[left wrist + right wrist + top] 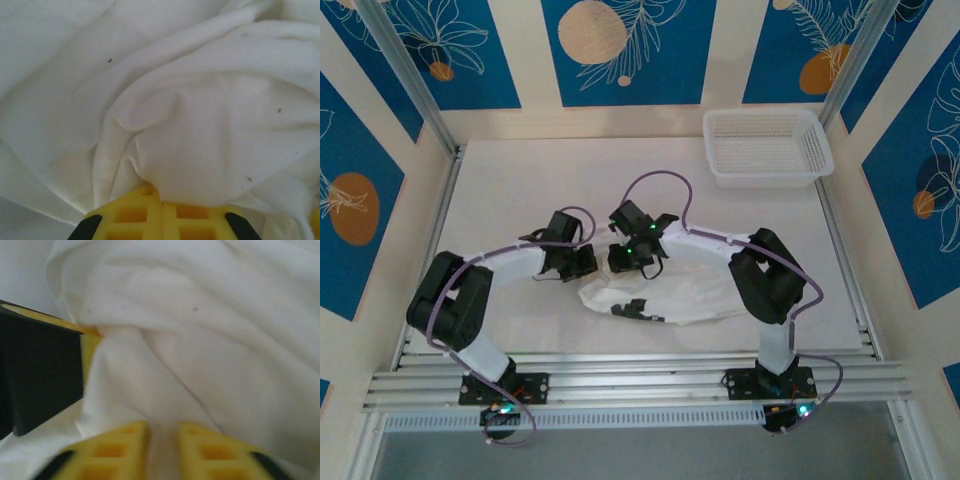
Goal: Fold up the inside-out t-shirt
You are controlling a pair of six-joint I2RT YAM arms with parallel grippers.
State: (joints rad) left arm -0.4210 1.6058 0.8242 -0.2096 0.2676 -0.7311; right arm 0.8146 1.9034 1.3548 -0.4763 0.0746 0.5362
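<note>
Though blurred, t-shirt [210, 340] seemingly between fingers [125, 442].

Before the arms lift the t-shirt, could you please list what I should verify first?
1. The left fingers shut on the t-shirt: ok, cloth bunches at their tips.
2. The right fingers shut on it: not yet, they are still closing on a fold.
3. Which part of the t-shirt each holds: cannot tell.
4. The t-shirt laid flat: not ok, it is a crumpled heap.
5. The basket out of the way: ok, at the far right corner of the table.
</note>
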